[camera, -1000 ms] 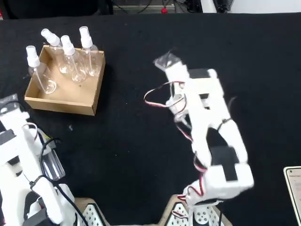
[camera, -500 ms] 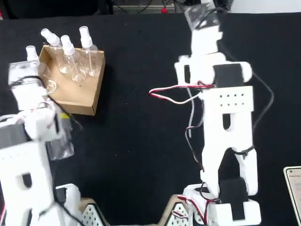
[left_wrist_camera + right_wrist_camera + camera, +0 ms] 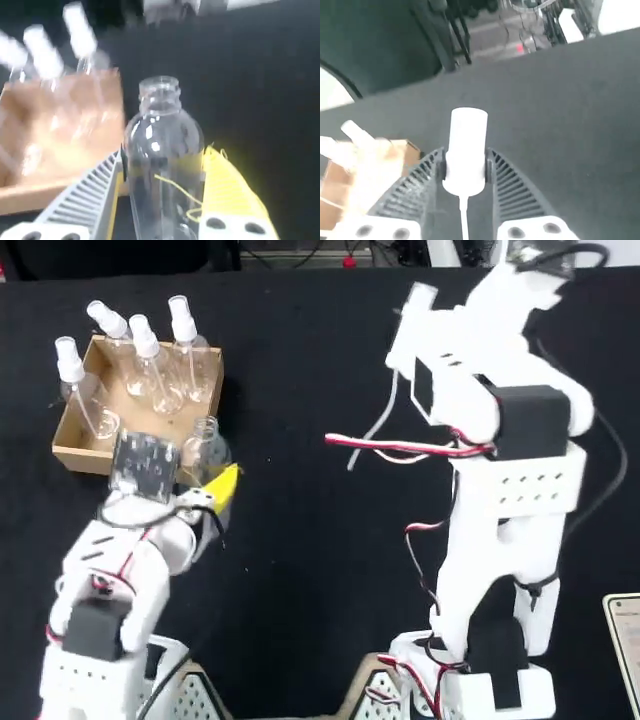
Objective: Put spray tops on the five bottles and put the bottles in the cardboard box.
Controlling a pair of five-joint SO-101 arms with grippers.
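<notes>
A clear bottle [image 3: 204, 443] with no top stands upright in my left gripper [image 3: 207, 478], shut on its body just off the near right corner of the cardboard box [image 3: 132, 462]. In the left wrist view, grey and yellow fingers [image 3: 226, 192] clamp the bottle [image 3: 162, 145], with the box [image 3: 55, 145] behind it. Several bottles with white spray tops [image 3: 150, 365] stand in the box. My right gripper [image 3: 416, 302] is raised over the far side of the table, shut on a white spray top [image 3: 466, 145] whose thin tube [image 3: 372, 432] hangs down.
The right arm's tall white body [image 3: 510, 500] and its red and white wires [image 3: 400, 448] rise over the table's right half. A white card [image 3: 626, 632] lies at the right edge. Both arm bases sit at the front edge. Black cloth lies open between the arms.
The left arm swung from the near left corner up to the box's near right corner, carrying the bottle. The right arm lifted toward the far edge with the spray top.
</notes>
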